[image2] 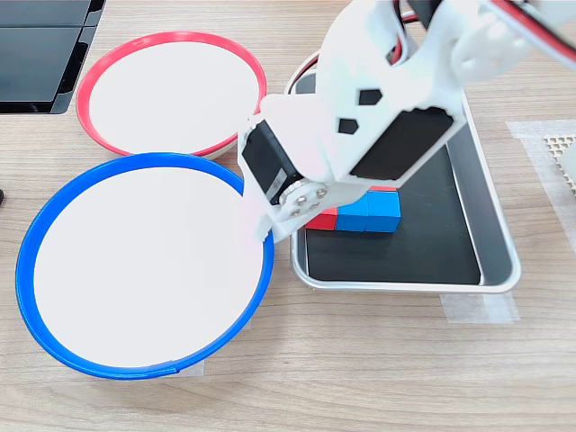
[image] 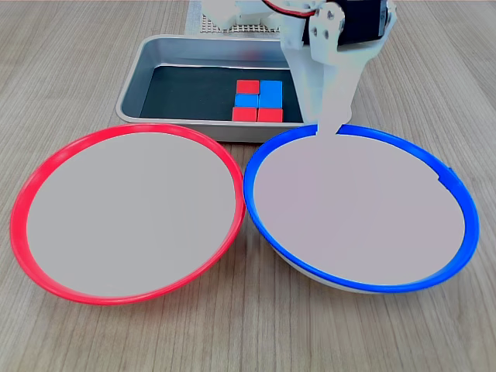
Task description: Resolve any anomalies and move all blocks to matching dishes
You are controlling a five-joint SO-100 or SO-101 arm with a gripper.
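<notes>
The blue-rimmed dish point(image: 364, 209) point(image2: 135, 270) lies flat on the table beside the red-rimmed dish point(image: 124, 213) point(image2: 171, 90), their rims nearly touching. My white gripper point(image: 329, 128) point(image2: 256, 220) is shut on the blue dish's rim, on the side facing the tray. The red and blue blocks point(image: 260, 101) sit packed together inside the grey metal tray point(image: 136, 77) point(image2: 432, 243). In the second exterior view my arm covers most of them; only two blue blocks point(image2: 369, 209) and parts of two red ones point(image2: 321, 219) show. Both dishes hold nothing.
A black device point(image2: 36, 54) lies at the second exterior view's top left. A perforated mat point(image2: 562, 144) sits at the second exterior view's right edge, and a tape strip point(image2: 477, 308) lies on the wood below the tray. My arm's body point(image2: 378, 117) hangs over the tray.
</notes>
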